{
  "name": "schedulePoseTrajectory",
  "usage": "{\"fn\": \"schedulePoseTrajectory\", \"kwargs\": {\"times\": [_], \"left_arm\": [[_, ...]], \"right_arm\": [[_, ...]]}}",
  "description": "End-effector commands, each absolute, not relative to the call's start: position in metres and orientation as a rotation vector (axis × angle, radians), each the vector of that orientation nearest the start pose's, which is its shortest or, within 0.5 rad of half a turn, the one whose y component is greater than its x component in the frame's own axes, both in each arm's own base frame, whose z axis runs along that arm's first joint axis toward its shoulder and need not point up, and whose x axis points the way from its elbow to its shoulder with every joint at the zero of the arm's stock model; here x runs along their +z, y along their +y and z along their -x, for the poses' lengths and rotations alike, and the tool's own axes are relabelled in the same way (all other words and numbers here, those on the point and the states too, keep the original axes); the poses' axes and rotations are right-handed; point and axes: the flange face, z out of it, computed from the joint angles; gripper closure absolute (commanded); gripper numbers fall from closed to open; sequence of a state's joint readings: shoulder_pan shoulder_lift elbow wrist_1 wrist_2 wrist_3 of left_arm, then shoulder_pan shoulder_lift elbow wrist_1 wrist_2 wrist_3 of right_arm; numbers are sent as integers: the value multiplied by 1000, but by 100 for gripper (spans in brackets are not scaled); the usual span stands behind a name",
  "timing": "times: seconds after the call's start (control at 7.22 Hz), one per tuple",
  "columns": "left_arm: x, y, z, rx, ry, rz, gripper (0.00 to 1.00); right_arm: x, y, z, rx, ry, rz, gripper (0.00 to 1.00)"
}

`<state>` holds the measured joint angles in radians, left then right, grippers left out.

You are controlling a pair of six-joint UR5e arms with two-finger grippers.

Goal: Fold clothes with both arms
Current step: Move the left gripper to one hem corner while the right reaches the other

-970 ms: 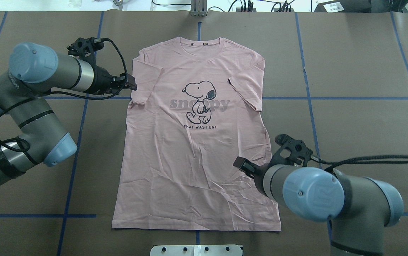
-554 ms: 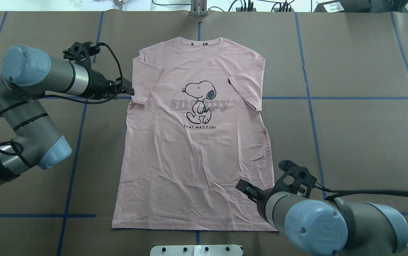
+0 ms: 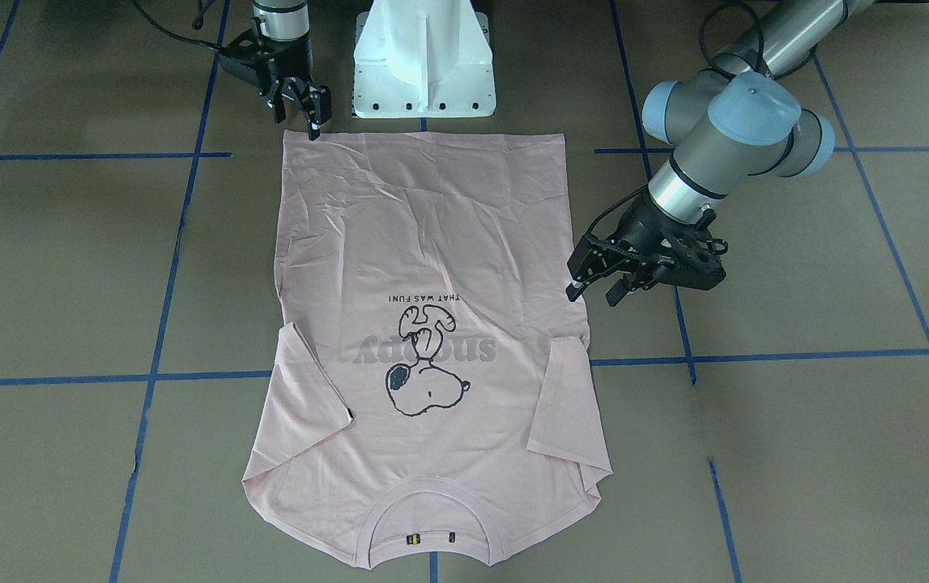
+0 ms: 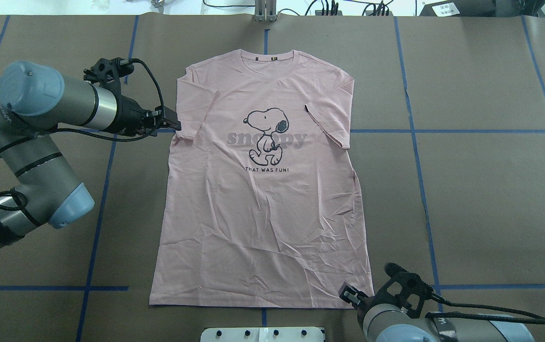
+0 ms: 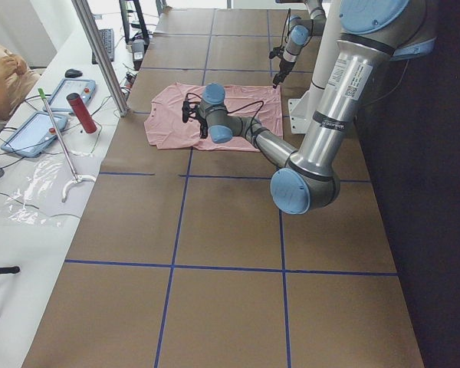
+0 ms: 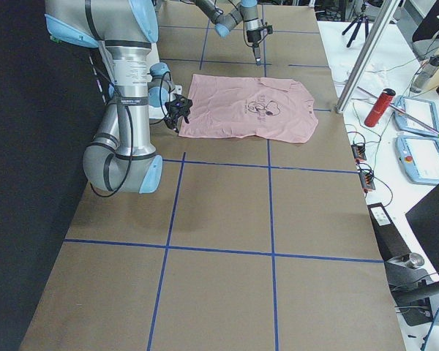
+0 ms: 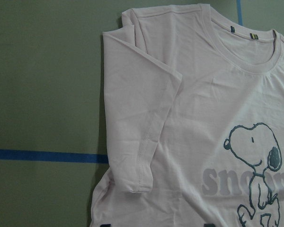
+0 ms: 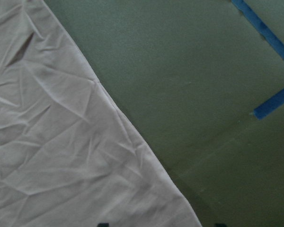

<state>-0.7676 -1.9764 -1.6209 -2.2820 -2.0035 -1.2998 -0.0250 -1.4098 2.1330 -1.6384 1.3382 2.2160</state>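
The pale pink T-shirt [image 4: 253, 213] lies flat on the brown table, print up, neck toward the far edge, both sleeves folded inward. My left gripper [image 4: 173, 121] hovers open just outside the shirt's left sleeve [image 7: 132, 127]; from the front its fingers [image 3: 592, 291] stand apart beside the shirt's edge. My right gripper [image 4: 347, 293] is open over the table at the hem's right corner, and it shows again in the front view [image 3: 312, 121]. The right wrist view shows the wrinkled side edge [image 8: 52, 156]. Neither gripper holds anything.
The white pedestal base [image 3: 424, 57] stands just behind the hem. Blue tape lines [image 4: 467, 131] cross the brown table cover. Past the far edge a bench carries tablets, a red bottle [image 5: 80, 111] and a metal pole [image 5: 100, 54]; a person [image 5: 0, 77] sits there.
My right arm has drawn back along the shirt's right side from mid-body to the hem corner. The left gripper shifted only slightly beside the sleeve. The shirt has not moved.
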Motion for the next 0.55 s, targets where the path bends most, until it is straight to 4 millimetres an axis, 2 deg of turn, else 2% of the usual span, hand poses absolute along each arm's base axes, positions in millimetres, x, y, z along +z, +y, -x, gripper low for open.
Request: {"fn": "schedulePoseTrajectory", "kwargs": {"times": [0.0,0.28,0.42], "left_arm": [[325,-512,-398,-184,1183,-239,28],[326,-512,-398,-188,1181,-240,27],[325,-512,-397,-188,1181,-242,27]], "right_arm": [[348,-133,512,655,-680,4,28],[351,-133,512,656,-673,1,61],[353,-134,511,657,-669,-3,66]]}}
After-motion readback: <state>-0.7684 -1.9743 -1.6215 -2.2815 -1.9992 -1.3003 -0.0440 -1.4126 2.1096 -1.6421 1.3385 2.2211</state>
